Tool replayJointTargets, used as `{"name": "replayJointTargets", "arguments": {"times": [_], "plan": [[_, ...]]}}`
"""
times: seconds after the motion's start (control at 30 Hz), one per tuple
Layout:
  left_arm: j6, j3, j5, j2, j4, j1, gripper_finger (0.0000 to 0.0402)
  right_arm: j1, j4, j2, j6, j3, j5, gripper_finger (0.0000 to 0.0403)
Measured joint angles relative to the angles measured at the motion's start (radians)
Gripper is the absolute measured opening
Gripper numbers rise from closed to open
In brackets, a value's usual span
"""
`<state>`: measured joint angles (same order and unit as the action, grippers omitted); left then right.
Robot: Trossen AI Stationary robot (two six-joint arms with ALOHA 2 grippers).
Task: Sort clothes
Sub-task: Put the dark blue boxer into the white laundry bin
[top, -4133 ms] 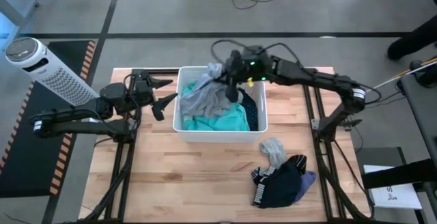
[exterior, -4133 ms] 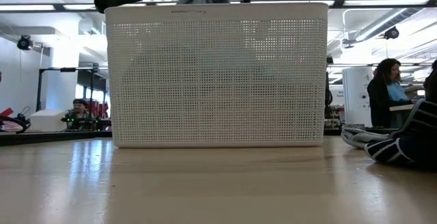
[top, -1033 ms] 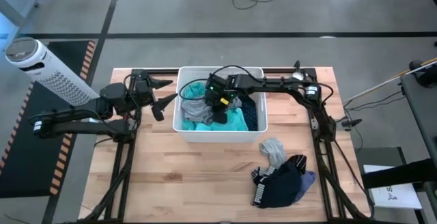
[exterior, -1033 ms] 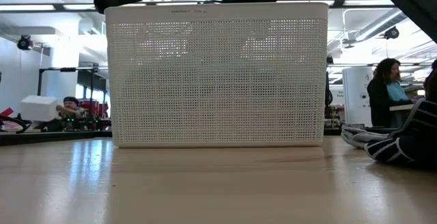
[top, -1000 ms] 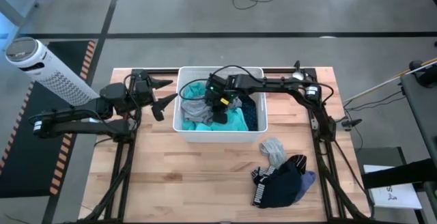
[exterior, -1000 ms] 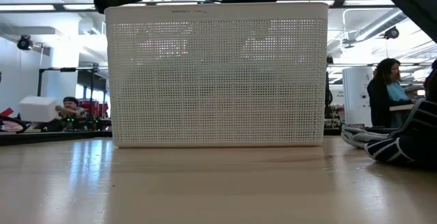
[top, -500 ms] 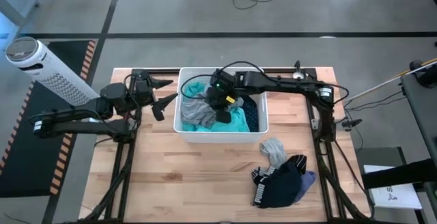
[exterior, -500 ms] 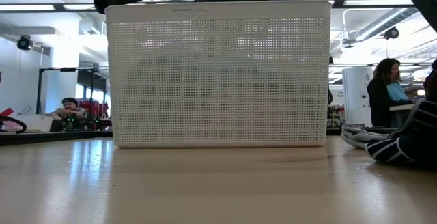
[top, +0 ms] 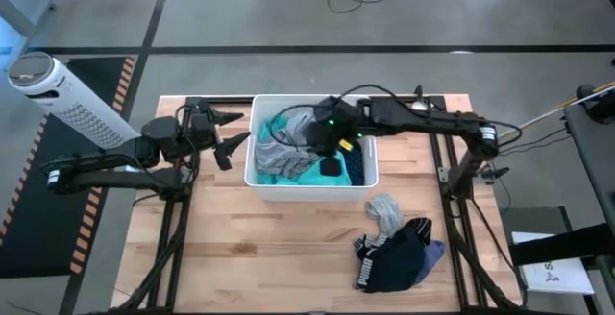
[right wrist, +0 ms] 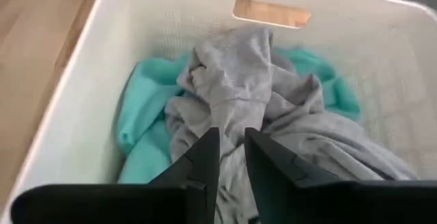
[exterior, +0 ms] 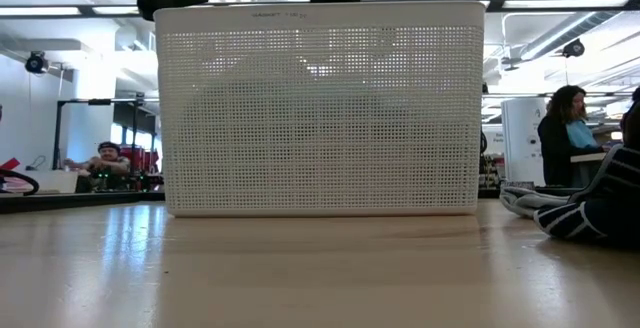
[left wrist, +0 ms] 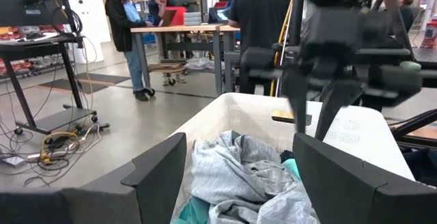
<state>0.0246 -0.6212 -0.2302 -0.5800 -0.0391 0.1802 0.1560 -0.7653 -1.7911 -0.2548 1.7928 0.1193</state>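
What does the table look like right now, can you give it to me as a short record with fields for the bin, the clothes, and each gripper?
bin: white bin at the table's far middle, holding clothes
in bin: grey garment on top of teal garment
outside bin: dark pile with a grey piece, on the table near the right side
right gripper: over the bin, fingers nearly together
left gripper: open, waiting just outside the bin's left wall

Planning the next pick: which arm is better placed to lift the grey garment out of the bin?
Right. Its pincer is over the bin, fingers nearly shut. The left pincer hangs open outside the bin's wall.
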Motion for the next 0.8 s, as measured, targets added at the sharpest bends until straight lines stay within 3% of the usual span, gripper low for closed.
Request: {"name": "replayJointTargets", "arguments": {"times": [0.17,0.37,0.5,0.8], "plan": [[0.000,-0.001,0.000,0.000,-0.018,0.000,0.0259,-0.058,-0.065,0.075,0.022,-0.048,-0.051,0.0026],[0.005,-0.003,0.000,0.002,-0.017,0.000,0.0259,-0.142,-0.066,0.187,0.080,-0.219,-0.130,0.0004],[0.014,-0.003,0.000,0.006,-0.017,0.000,0.0259,-0.186,-0.056,0.281,0.165,-0.367,-0.178,0.0002],[0.019,-0.005,0.000,0.026,-0.014,0.000,0.0259,-0.271,-0.100,0.545,0.350,-0.622,-0.182,0.0002]]}}
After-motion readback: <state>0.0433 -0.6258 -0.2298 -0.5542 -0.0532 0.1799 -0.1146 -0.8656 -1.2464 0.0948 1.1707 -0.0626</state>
